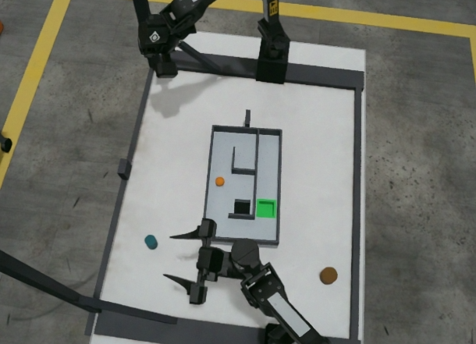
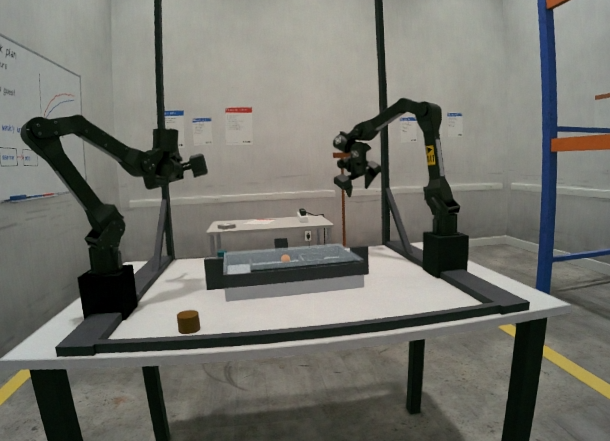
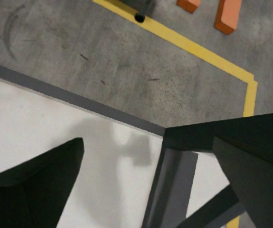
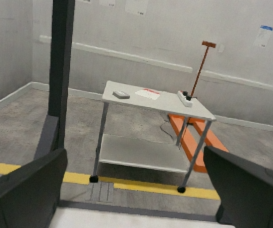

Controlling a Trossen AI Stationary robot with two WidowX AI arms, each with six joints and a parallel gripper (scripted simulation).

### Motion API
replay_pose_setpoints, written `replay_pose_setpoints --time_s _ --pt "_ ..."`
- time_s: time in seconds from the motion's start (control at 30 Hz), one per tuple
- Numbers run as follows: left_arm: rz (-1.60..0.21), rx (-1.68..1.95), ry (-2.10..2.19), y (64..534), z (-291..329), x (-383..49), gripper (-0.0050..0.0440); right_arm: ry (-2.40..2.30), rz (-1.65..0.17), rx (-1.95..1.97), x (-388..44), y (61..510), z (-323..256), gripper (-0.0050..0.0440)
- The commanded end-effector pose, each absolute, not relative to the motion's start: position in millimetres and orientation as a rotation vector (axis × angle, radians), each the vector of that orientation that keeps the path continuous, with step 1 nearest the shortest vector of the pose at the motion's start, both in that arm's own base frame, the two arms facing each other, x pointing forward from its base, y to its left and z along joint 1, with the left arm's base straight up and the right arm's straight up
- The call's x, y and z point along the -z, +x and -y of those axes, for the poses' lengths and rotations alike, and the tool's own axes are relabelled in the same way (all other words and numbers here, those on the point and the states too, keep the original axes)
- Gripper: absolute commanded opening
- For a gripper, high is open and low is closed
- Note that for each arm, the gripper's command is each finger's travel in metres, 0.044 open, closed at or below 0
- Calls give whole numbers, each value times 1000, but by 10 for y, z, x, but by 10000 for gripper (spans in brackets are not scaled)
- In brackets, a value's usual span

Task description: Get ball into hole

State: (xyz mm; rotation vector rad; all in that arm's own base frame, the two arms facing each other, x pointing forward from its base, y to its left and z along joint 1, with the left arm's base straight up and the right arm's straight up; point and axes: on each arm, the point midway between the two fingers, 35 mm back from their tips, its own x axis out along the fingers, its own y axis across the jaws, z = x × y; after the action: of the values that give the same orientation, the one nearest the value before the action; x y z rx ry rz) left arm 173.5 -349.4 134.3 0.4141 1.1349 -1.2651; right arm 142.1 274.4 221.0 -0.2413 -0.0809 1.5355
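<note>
The board (image 1: pixel 279 174) (image 2: pixel 286 279) looks level, on a grey base. The orange ball (image 1: pixel 219 181) (image 2: pixel 285 258) is inside, near its left wall in the top view. One black hole (image 1: pixel 242 207) lies below and right of the ball, with walls around it. The green-bottomed hole (image 1: pixel 266 210) is beyond the long divider (image 1: pixel 256 182), which stops short of the bottom wall. My left gripper (image 2: pixel 358 190) (image 3: pixel 148 143) is open, empty and high above the table, away from the board. My right gripper (image 1: pixel 167 256) (image 4: pixel 136 154) is open, empty and raised near the board's lower-left corner in the top view.
A teal cylinder (image 1: pixel 150 242) (image 2: pixel 220 253) stands left of the board in the top view. A brown cylinder (image 1: pixel 328 275) (image 2: pixel 188 322) stands at lower right. A grey handle-like tab (image 1: pixel 247 118) juts from the board's top end. Dark frame rails (image 1: pixel 357 201) edge the table, with uprights at the back.
</note>
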Motion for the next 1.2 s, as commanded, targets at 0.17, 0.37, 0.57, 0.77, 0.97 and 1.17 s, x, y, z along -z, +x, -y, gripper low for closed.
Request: replay_pose_setpoints --time_s 0.17,0.37,0.57,0.77,0.97,1.17 --pt "-1096 1275 404 1751 3518 -1469 400 -241 105 -1534 -2288 1422 -2746 400" --pt "-1096 1275 404 1751 3518 -1469 400 -241 105 -1534 -2288 1422 -2746 400" --pt "-1086 1278 401 1755 3525 -1500 400 -241 115 -1533 -2315 1423 -2748 400" --pt "-1086 1278 401 1755 3525 -1500 181 -241 115 -1533 -2315 1423 -2748 400" --pt "-1086 1278 401 1755 3525 -1500 181 -241 115 -1533 -2316 1423 -2748 400" --pt "-1086 1278 401 1755 3525 -1500 181 -241 115 -1533 -2315 1423 -2748 400"
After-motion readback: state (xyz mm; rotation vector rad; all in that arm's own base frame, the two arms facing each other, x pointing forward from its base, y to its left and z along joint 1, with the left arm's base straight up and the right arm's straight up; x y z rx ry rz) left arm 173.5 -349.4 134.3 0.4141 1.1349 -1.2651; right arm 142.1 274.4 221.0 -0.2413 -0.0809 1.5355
